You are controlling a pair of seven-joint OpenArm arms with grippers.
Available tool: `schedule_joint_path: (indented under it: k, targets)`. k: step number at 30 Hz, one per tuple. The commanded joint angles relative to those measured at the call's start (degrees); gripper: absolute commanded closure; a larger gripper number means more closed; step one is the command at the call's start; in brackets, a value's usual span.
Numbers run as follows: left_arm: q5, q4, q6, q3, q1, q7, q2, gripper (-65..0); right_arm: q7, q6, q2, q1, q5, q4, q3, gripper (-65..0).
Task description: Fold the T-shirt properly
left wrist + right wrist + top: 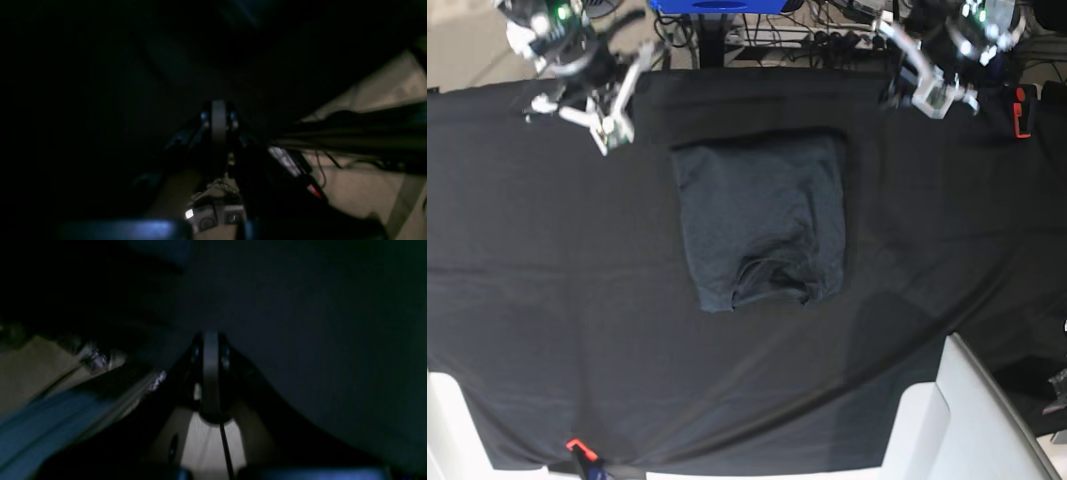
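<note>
lying flat mid-tablecloth (pixel 527 300), t-shirt (pixel 762 215) folded to charcoal rectangle, bunched at near edge; both arms' fingers closed.

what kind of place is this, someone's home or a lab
Most likely a robotics lab bench, not a home: a table under a black tablecloth, two robot arms along its far edge, a tangle of cables behind, and one folded T-shirt laid out.

L gripper (pixel 932 92) raised, jaws shut, R gripper (pixel 607 120) raised, jaws shut, both holding nothing
</note>
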Motion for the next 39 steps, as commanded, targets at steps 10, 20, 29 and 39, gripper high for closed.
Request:
schedule_joint_path:
  k: [10,20,29,39]
  targets:
    - [-0.40,-5.63,-0.25,3.19,11.62,-6.46,4.32,0.0,0.85,-0.24,4.43,-15.81,-0.65,-3.05,-0.08,0.0]
    - [-0.31,-52.93,9.07,19.37,-7.28,-16.13,8.28,0.0,10.69,0.29,-9.81,-3.86,-0.73,-55.01,-0.34,0.0]
    - [-1.01,-88.75,20.76,32.29,-30.05,-23.96,14.26,0.0,51.57,20.86,-18.78,16.72,-0.56,-114.04,0.18,-0.8]
    - [-0.40,-86.68,22.78,32.99,-30.14,-23.87,13.03,0.0,59.31,15.76,-18.43,12.32,14.83,-106.70,0.18,-0.8]
